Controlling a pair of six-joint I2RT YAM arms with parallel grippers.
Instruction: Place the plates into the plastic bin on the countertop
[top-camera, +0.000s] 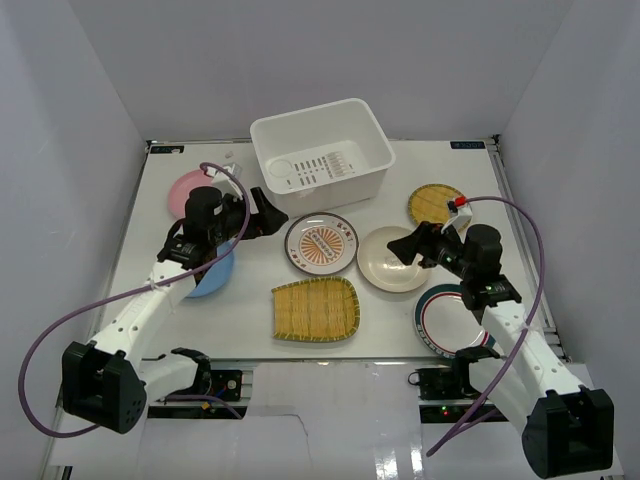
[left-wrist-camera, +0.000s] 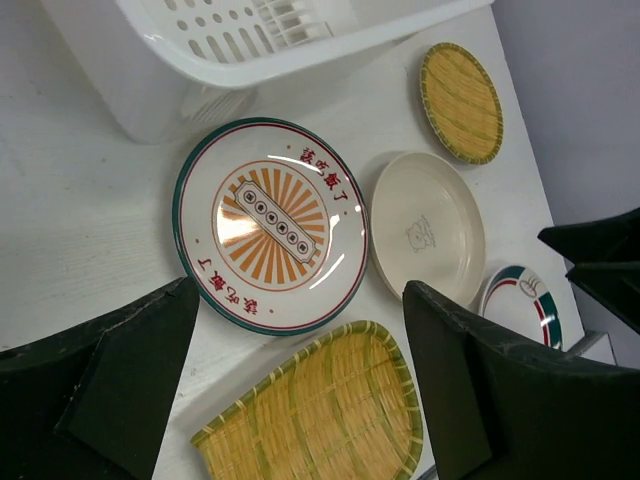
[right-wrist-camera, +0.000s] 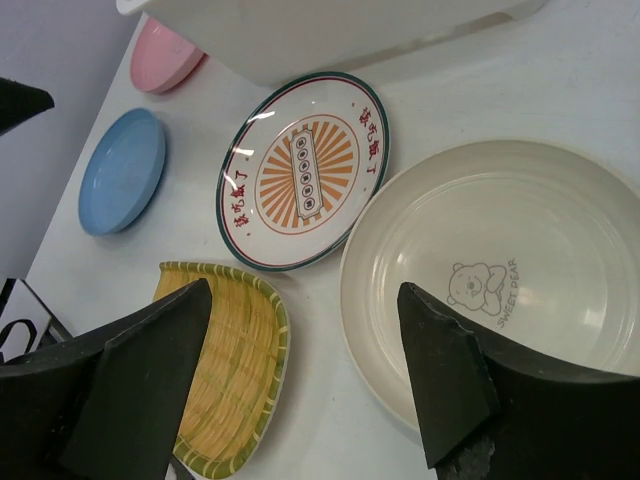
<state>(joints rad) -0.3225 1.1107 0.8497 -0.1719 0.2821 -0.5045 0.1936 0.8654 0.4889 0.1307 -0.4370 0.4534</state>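
Left gripper (top-camera: 270, 215) fingers spread wide, empty, pointed at round white orange-patterned plate (top-camera: 320, 243) just ahead of it. Right gripper (top-camera: 405, 245) also wide, empty, over round cream plate (top-camera: 385, 272); not touching it. White rectangular plastic bin (top-camera: 300, 125) beyond both grippers, nothing in it. All seven plates lie on white countertop (top-camera: 240, 300):
- pink dish (top-camera: 185, 188) left of left gripper
- blue dish (top-camera: 212, 280) under left arm
- fan-shaped yellow woven-look plate (top-camera: 315, 308) between grippers, nearer the bases
- round yellow woven-look plate (top-camera: 435, 203) just beyond right gripper
- green-red-rimmed white plate (top-camera: 445, 320) under right arm

Task looks unstarted, seven to go. Both arms reach forward, wrists turned inward and tilted down.
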